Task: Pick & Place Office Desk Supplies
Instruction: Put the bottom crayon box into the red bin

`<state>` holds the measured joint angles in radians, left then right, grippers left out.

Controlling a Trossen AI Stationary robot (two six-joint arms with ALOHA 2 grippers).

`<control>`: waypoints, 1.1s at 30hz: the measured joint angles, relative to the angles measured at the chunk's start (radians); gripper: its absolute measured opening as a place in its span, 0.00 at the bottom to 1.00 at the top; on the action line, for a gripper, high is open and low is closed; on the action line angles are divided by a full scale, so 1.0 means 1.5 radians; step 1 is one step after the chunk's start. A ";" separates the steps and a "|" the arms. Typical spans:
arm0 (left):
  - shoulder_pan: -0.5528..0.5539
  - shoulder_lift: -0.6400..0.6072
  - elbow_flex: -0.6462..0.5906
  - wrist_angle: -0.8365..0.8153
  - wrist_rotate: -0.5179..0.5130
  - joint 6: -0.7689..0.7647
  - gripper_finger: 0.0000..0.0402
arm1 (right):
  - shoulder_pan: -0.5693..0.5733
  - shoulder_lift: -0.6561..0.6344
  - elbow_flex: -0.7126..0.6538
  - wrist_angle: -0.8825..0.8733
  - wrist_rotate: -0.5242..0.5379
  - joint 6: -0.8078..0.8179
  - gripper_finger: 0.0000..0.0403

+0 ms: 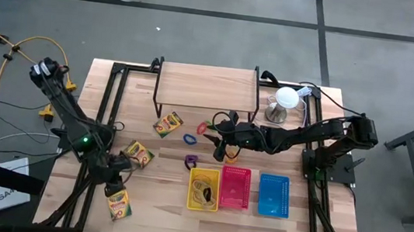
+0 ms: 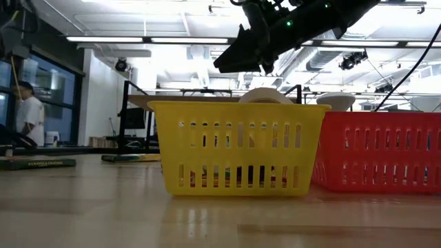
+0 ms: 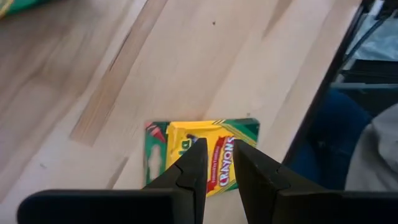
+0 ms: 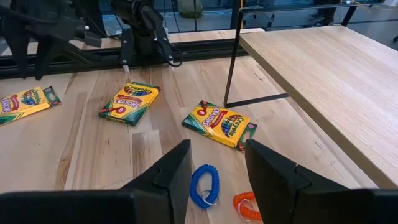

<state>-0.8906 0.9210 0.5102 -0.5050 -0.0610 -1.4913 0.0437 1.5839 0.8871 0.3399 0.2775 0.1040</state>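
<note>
The left gripper (image 1: 115,185) is low over the table's (image 1: 157,212) front-left part, right above a crayon box (image 1: 119,204). That box lies flat near the left front edge. Its long side runs slanted across the table. In the left wrist view the fingers (image 3: 193,168) stand a little apart, one on each side of the middle of the box (image 3: 202,155), and they hold nothing. The left arm bends down from the back-left corner.

Another crayon box (image 1: 138,153) lies flat a bit farther back, slanted too. A third crayon box (image 1: 168,124) lies by the wooden shelf (image 1: 207,87), pointing toward the shelf's leg.

Next come a blue coil ring (image 1: 189,138) and an orange coil ring (image 1: 203,127), then a purple clip (image 1: 191,160).

The right gripper (image 1: 221,147) hangs in the air behind the yellow basket (image 1: 203,188). Its fingers (image 4: 171,171) are partly open and empty. The right arm stretches long and flat from the right side.
</note>
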 joint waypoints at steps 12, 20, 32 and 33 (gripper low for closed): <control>-0.041 0.060 0.000 0.003 -0.001 -0.071 0.18 | 0.000 0.000 0.000 0.000 0.000 0.000 0.35; -0.051 0.091 0.000 0.013 -0.001 -0.084 0.18 | 0.000 0.000 0.000 0.000 0.000 0.000 0.35; -0.051 0.122 0.000 0.020 0.025 -0.085 0.18 | 0.000 0.000 0.000 0.000 0.000 0.000 0.35; -0.051 0.122 0.000 0.020 0.025 -0.087 0.18 | 0.000 0.000 0.000 0.000 0.000 0.000 0.35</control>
<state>-0.9668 1.1034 0.5102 -0.4744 -0.0238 -1.6213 0.0437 1.5841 0.8871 0.3397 0.2775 0.1041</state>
